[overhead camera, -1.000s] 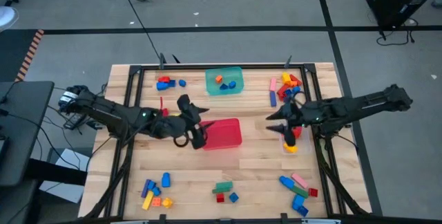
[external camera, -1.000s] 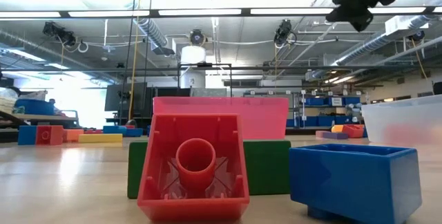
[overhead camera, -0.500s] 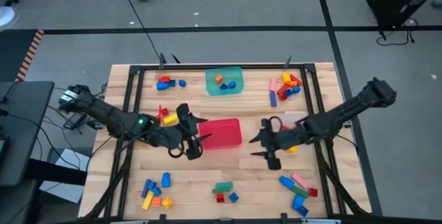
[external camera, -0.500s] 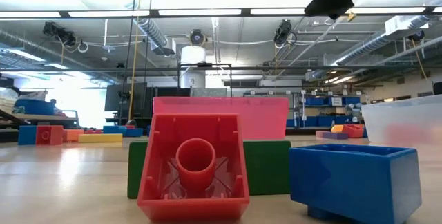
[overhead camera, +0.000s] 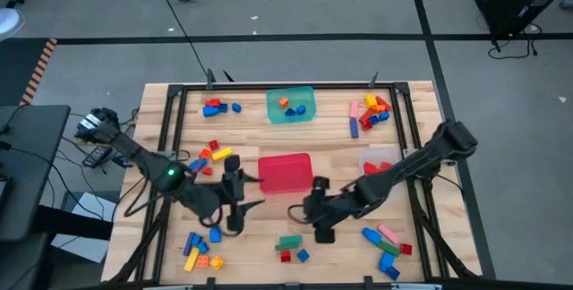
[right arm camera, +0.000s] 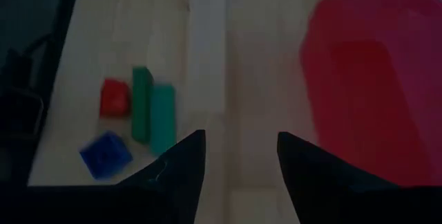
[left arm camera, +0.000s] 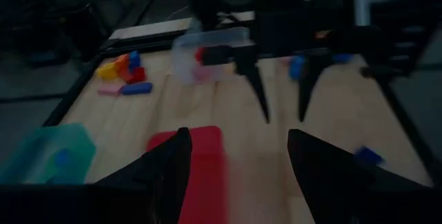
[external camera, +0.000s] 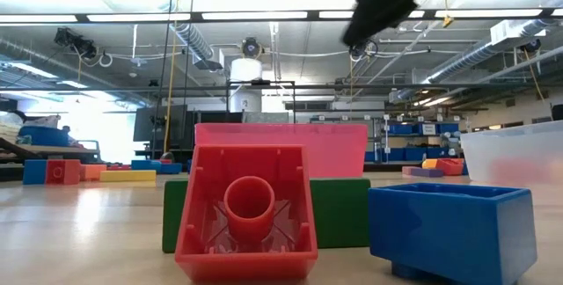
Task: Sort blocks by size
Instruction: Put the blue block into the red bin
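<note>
The blocks lie in loose groups on the wooden table. A green pair with a red and a blue block [overhead camera: 288, 247] lies front middle, and these show as green blocks [right arm camera: 153, 113] in the right wrist view. Other groups lie front left [overhead camera: 201, 247], front right [overhead camera: 385, 245] and along the far edge [overhead camera: 370, 113]. My right gripper [overhead camera: 304, 218] hangs open above the table, just behind the front-middle group, its fingers [right arm camera: 197, 148] empty. My left gripper [overhead camera: 243, 205] hangs open left of it, near the red tub [overhead camera: 285, 172], with nothing between its fingers [left arm camera: 181, 151].
A teal tub [overhead camera: 290, 104] holding a few blocks stands at the far middle. A clear tub [overhead camera: 380, 160] stands at the right. More blocks lie left of the red tub [overhead camera: 213, 156] and at the far left [overhead camera: 219, 107]. A black frame [overhead camera: 170, 120] borders the table.
My right gripper has swung from over the clear tub toward the table's left and near edge, tipping downward, to a place behind the front-middle blocks. My left gripper has moved from beside the red tub toward the near edge. No block has moved.
</note>
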Controlling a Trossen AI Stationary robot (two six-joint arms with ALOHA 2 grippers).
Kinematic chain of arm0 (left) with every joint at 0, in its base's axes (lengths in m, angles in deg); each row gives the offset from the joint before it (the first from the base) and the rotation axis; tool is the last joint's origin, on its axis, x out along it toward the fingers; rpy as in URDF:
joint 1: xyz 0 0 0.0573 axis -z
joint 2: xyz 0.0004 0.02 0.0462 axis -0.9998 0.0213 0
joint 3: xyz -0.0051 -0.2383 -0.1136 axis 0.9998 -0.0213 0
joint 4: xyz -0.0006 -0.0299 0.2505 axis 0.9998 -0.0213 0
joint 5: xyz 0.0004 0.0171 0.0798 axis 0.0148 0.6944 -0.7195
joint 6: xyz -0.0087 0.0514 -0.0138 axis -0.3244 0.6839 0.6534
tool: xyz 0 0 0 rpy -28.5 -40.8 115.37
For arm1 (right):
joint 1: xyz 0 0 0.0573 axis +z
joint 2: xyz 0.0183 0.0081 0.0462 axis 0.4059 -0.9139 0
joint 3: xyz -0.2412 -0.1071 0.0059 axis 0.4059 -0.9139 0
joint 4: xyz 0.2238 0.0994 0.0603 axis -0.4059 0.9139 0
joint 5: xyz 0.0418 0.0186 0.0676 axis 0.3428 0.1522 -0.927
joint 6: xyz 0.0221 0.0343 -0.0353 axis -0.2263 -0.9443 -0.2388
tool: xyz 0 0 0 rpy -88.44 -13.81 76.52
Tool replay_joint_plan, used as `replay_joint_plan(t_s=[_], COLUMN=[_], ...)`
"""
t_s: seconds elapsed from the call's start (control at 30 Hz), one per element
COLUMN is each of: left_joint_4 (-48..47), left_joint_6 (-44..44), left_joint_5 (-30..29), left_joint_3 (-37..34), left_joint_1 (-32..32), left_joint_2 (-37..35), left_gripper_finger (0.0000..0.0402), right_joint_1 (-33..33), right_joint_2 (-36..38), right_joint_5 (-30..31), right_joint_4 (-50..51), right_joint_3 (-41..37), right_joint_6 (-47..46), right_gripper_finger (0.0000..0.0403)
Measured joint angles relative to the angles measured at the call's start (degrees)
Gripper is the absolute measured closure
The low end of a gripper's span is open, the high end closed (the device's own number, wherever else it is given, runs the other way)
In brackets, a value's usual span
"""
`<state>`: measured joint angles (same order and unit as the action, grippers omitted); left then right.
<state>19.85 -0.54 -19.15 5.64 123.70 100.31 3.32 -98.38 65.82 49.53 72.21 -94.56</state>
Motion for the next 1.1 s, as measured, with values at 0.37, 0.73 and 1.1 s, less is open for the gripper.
replay_joint_plan(t_s=[0.37,0.73,1.1], left_joint_4=[1.12,1.22,1.43], left_joint_6=[-10.07,-13.41,-13.51], left_joint_5=[-5.25,-11.83,-12.2], left_joint_3=[-8.37,-10.0,-10.0], left_joint_1=[11.22,17.03,17.31], left_joint_2=[0.02,0.07,0.07], left_gripper_finger=[0.0154,0.0154,0.0154], right_joint_1=[0.0,1.43,3.45], right_joint_2=[-18.13,-24.17,-24.08], right_joint_5=[0.08,-6.45,-6.85], right_joint_4=[0.19,0.61,7.68], right_joint_3=[12.5,16.49,16.51], right_joint_6=[-0.34,-2.03,-2.56], right_gripper_finger=[0.0179,0.0176,0.0178])
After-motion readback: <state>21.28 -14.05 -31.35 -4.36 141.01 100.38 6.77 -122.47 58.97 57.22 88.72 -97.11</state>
